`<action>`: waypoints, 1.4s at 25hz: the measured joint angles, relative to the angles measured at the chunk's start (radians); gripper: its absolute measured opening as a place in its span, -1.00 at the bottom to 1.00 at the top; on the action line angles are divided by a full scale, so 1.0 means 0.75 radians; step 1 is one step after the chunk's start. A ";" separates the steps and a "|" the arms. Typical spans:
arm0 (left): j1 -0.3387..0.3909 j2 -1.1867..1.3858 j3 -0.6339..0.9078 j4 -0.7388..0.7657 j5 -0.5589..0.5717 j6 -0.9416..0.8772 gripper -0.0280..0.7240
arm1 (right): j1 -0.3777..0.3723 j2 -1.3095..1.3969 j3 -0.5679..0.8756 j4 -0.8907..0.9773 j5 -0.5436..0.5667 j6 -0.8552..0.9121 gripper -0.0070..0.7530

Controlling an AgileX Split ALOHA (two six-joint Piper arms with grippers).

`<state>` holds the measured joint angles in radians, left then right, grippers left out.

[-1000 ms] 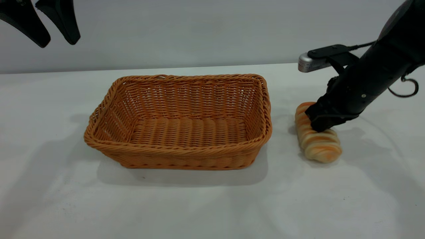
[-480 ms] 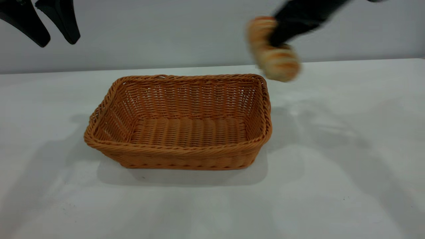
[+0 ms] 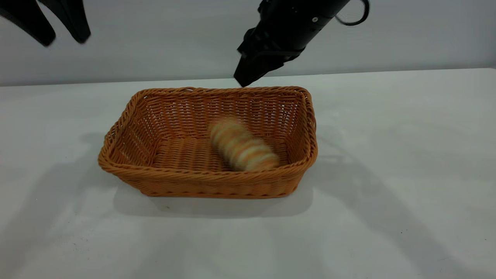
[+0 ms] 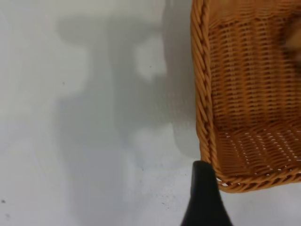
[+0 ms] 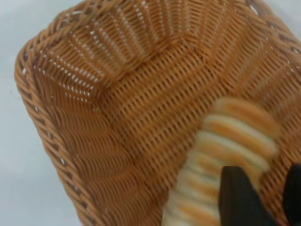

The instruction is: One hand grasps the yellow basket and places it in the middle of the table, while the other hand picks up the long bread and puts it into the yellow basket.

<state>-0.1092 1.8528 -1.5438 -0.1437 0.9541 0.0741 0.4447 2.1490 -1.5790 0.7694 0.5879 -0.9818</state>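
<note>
The yellow basket (image 3: pixel 209 176) stands in the middle of the table (image 3: pixel 387 174). The long bread (image 3: pixel 242 147) lies blurred inside it, toward its right end, free of any gripper. My right gripper (image 3: pixel 244 79) hangs above the basket's far rim, open and empty. In the right wrist view its fingers (image 5: pixel 235 197) are spread over the bread (image 5: pixel 230 136) and the basket's floor (image 5: pixel 141 108). My left gripper (image 3: pixel 64 40) is open, raised at the far left. The left wrist view shows one finger (image 4: pixel 202 197) above the basket's rim (image 4: pixel 203 94).
The white table has bare room on both sides of the basket and in front of it. A plain grey wall (image 3: pixel 407 35) stands behind the table's far edge.
The right gripper lifted the bread off the table at the right, carried it left over the basket and let go. The bread has dropped into the basket. The left gripper barely moved.
</note>
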 joint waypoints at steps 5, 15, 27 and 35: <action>0.000 -0.143 0.000 0.101 0.127 0.008 0.55 | -0.115 -0.074 -0.006 -0.103 0.223 0.137 -0.11; 0.000 -0.467 0.032 0.287 0.269 -0.061 0.55 | -0.376 -0.419 -0.016 -0.825 0.760 0.862 -0.11; 0.000 -1.138 0.504 0.286 0.279 -0.116 0.55 | -0.478 -1.125 0.160 -0.902 0.861 1.088 -0.11; 0.000 -1.697 0.763 0.283 0.285 -0.177 0.55 | -0.478 -1.872 0.603 -0.890 0.865 1.105 -0.10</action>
<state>-0.1092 0.5804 -0.9713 0.0689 1.1679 -0.0585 0.0860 0.7447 -1.1265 0.1020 1.2363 -0.1534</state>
